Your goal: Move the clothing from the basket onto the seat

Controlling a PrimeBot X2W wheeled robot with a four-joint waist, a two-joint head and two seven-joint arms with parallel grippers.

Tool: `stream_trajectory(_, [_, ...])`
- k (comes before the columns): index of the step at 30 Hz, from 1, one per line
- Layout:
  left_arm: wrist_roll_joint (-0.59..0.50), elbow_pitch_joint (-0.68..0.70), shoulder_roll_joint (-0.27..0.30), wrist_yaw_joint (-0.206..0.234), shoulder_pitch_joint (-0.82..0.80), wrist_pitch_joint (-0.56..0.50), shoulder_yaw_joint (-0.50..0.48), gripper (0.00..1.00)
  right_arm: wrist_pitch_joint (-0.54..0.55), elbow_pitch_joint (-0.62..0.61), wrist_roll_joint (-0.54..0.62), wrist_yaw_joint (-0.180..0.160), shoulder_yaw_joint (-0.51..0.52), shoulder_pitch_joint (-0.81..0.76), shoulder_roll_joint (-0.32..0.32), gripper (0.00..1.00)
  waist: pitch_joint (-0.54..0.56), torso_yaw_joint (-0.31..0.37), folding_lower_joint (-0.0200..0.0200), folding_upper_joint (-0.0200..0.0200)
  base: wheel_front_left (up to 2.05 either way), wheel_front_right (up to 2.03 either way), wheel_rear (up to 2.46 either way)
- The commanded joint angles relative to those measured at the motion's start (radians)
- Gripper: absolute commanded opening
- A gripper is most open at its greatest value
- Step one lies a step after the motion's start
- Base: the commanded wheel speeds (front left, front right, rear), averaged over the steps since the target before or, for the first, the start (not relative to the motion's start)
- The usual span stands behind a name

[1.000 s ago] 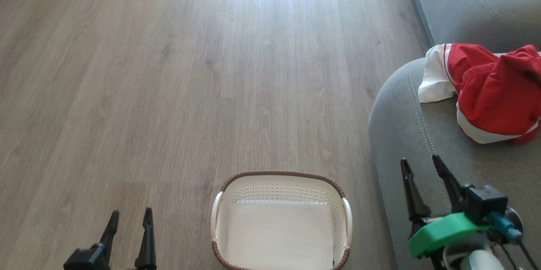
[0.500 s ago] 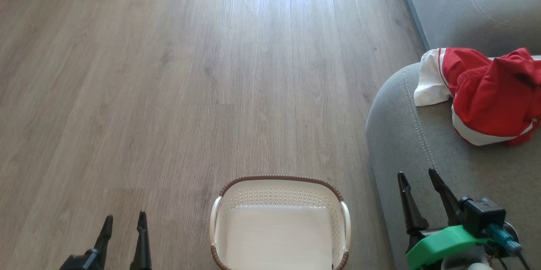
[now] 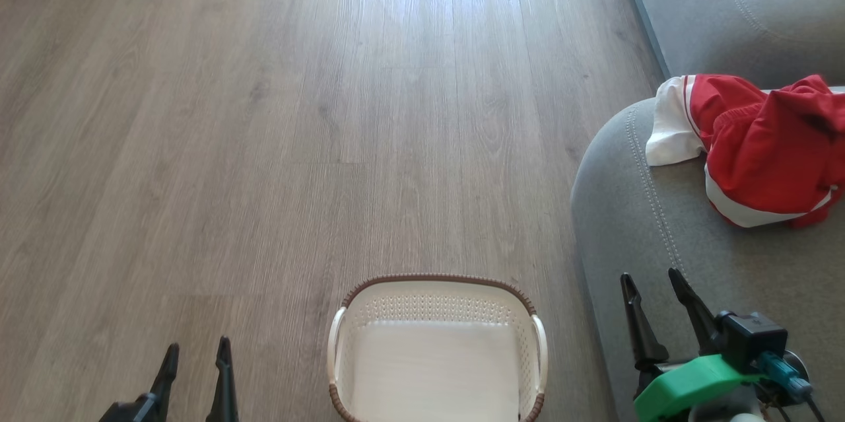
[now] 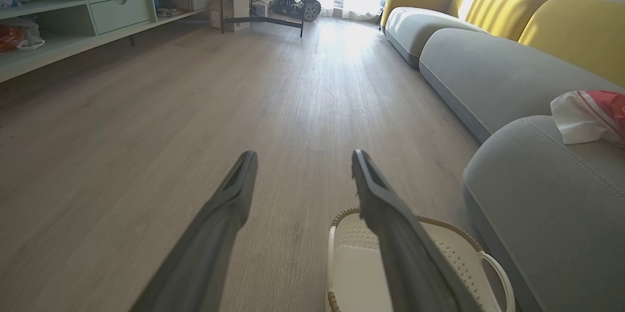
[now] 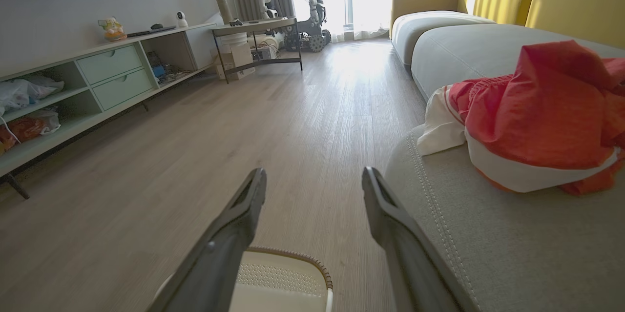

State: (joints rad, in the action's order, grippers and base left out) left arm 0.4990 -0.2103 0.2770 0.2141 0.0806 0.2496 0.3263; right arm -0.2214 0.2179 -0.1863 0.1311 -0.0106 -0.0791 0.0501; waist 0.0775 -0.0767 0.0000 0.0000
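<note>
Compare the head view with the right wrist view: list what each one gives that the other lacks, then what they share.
Head view: the open left gripper, and the basket with both handles and its bare bottom.
Right wrist view: a shelf unit with pale green drawers, a dark-framed table, yellow sofa backs.
Both: the red clothing lying on the grey seat, the open right gripper, the basket's far rim, the wood floor.

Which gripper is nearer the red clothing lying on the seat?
Right. The right gripper is over the seat, short of the clothing; the left gripper is left of the basket, over the floor.
</note>
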Motion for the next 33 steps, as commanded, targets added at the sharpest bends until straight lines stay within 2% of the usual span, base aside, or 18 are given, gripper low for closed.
stream_trajectory(1, [0.001,0.022,0.007,-0.003,-0.041,0.012,-0.043,1.0,-0.015,-0.027,-0.007,0.0,-0.022,0.038,0.0,1.0,0.0,-0.001,0.0,0.0,0.0,0.0,0.0])
stream_trajectory(13, [-0.005,0.025,0.005,0.002,-0.046,0.012,-0.045,1.0,-0.018,-0.022,-0.008,0.0,-0.018,0.041,0.0,1.0,-0.004,-0.005,0.0,0.0,0.0,0.0,0.0])
stream_trajectory(14, [0.0,-0.004,-0.007,0.0,0.0,-0.001,0.001,0.0,-0.002,0.012,0.0,0.0,0.002,0.003,0.0,0.0,-0.004,-0.005,0.0,0.0,0.0,0.0,0.0])
stream_trajectory(19, [0.008,-0.066,-0.033,-0.002,0.014,-0.006,0.016,0.0,0.004,0.086,-0.01,0.0,0.001,-0.023,0.0,0.0,-0.004,-0.005,0.0,0.0,0.0,0.0,0.0])
stream_trajectory(33, [0.133,-0.052,-0.054,-0.03,-0.008,-0.045,-0.036,0.0,0.042,0.081,-0.169,0.0,0.016,0.004,0.0,0.0,-0.012,0.004,0.0,0.0,0.0,0.0,0.0])
